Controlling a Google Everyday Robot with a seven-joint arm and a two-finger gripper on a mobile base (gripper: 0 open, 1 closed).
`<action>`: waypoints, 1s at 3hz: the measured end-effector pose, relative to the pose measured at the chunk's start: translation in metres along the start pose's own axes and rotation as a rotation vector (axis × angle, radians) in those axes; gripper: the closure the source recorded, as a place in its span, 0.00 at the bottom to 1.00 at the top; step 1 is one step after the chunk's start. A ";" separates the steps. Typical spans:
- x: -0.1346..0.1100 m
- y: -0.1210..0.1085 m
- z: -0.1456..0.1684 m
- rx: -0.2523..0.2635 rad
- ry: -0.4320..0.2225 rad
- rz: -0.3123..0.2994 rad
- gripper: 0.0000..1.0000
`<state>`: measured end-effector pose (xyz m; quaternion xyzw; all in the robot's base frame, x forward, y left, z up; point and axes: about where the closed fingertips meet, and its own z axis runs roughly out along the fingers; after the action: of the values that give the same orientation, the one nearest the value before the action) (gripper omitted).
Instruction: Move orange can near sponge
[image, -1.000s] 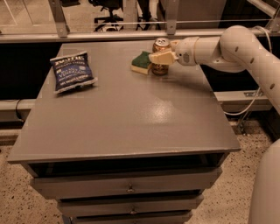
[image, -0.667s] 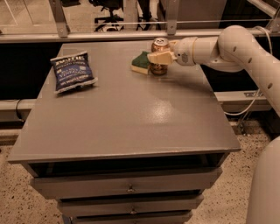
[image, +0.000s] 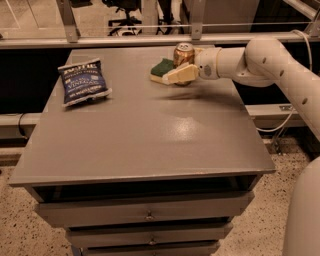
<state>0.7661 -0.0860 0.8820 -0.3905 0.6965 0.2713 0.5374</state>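
The orange can stands upright on the grey table at its far edge, right beside the sponge, which has a dark green top and a pale base. My gripper reaches in from the right and is around the can. Its near tan finger sits in front of the can's lower part, apart from it. The far finger is hidden behind the can. The gripper is open and the can rests on the table.
A blue chip bag lies at the table's far left. A metal rail runs behind the far edge. My white arm stretches over the table's right side. Drawers sit under the tabletop.
The near finger has moved a little toward the camera, away from the can. The can and the sponge have stayed where they were.
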 end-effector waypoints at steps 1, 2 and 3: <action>0.000 0.007 -0.008 -0.014 -0.018 0.001 0.00; -0.012 0.026 -0.047 -0.017 -0.045 -0.052 0.00; -0.028 0.047 -0.128 -0.003 -0.068 -0.164 0.00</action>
<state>0.6617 -0.1552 0.9423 -0.4375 0.6431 0.2406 0.5806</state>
